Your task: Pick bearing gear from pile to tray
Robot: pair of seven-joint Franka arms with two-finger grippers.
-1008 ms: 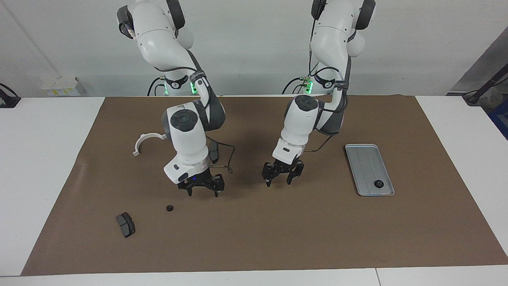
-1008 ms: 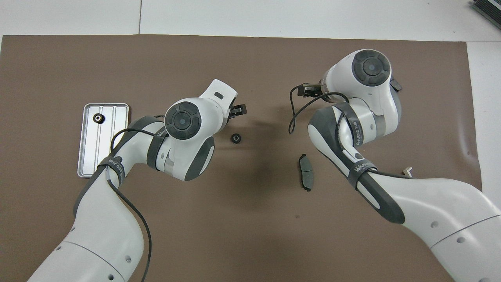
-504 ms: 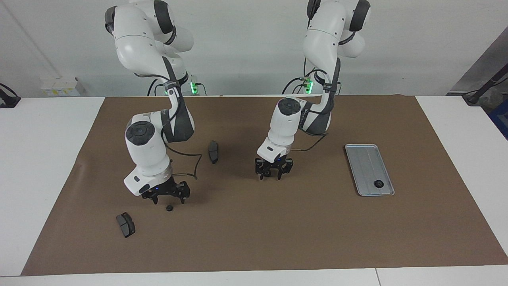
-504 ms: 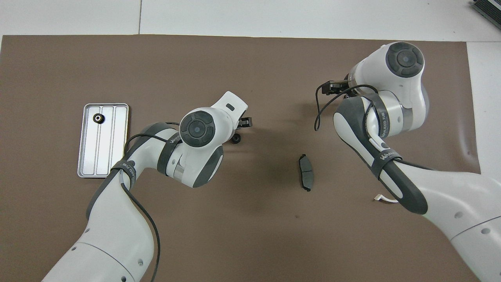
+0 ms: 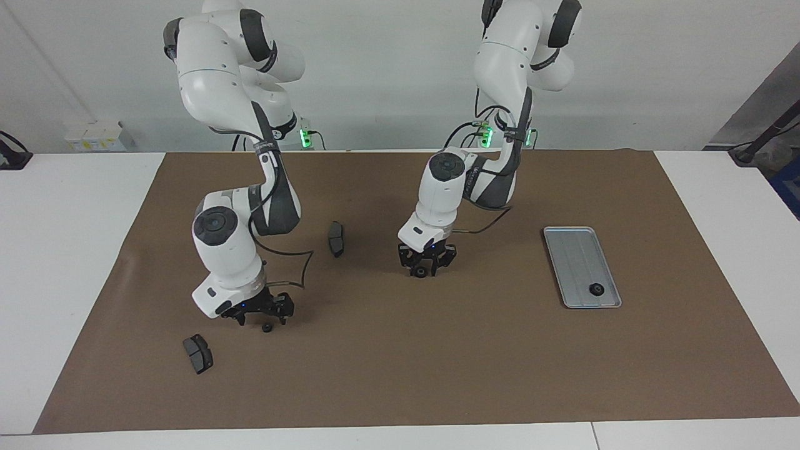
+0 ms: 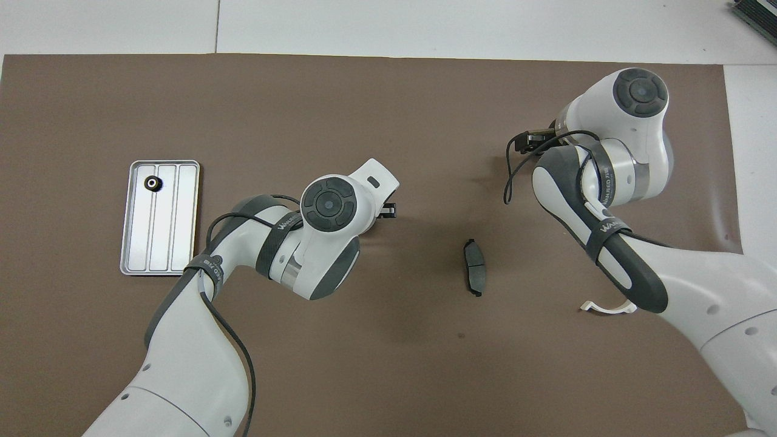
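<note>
Brown mat (image 5: 475, 375); tray (image 5: 572, 250) with one ring (image 5: 597, 289)

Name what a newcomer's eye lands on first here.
Both arms are down at the brown mat at once, each low over a small black ring: the right gripper over one ring, the left gripper over another mid-table. Toward the left arm's end lies the silver tray with one ring in it.

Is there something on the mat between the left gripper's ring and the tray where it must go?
Nothing visible. The mat is bare between the left gripper, down around a ring, and the tray, which holds one ring at its end farther from the robots.
</note>
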